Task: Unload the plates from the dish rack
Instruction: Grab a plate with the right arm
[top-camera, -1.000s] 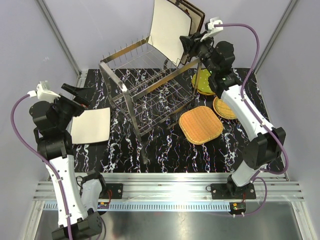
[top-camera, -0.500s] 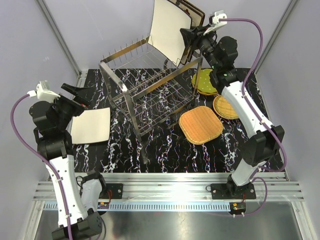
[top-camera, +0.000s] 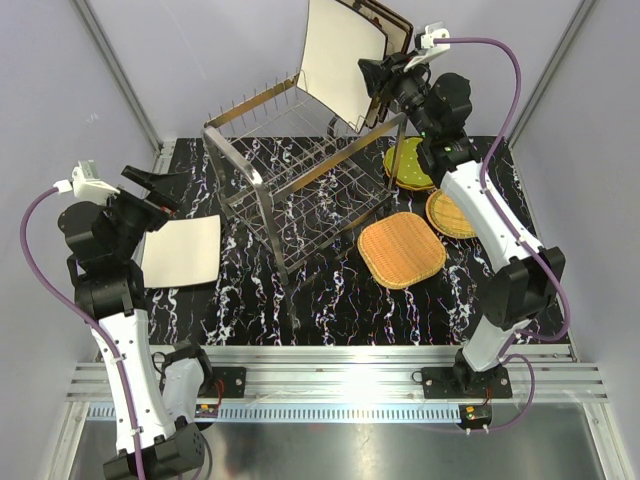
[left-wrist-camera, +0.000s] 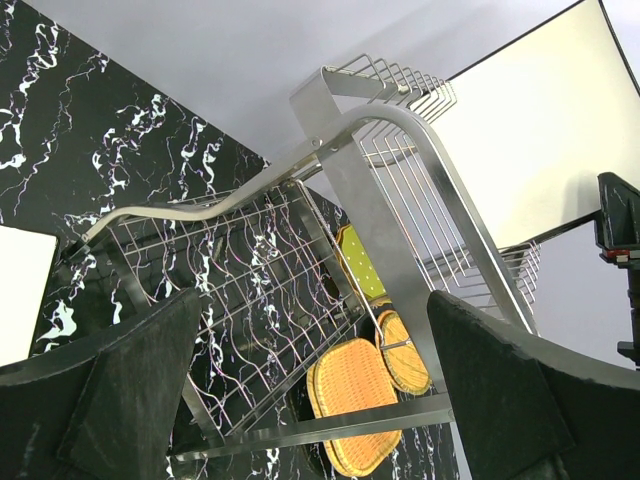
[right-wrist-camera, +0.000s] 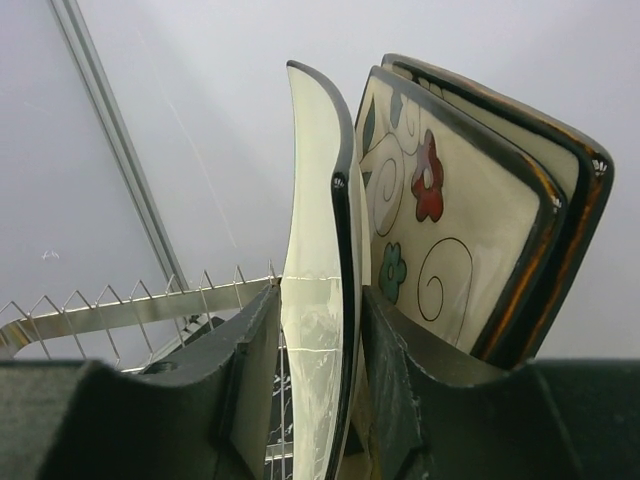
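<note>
At one o'clock our right gripper (right-wrist-camera: 318, 310) straddles the racked cream plate (right-wrist-camera: 318, 170) for lifting, clamp unclear to us; left gripper (left-wrist-camera: 315, 330) open.

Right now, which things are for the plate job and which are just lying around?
Job: dish rack, cream plate and flowered plate in it, right pincer, big wicker plate, green dotted plate.
Lying around: purple cables, marbled table.
</note>
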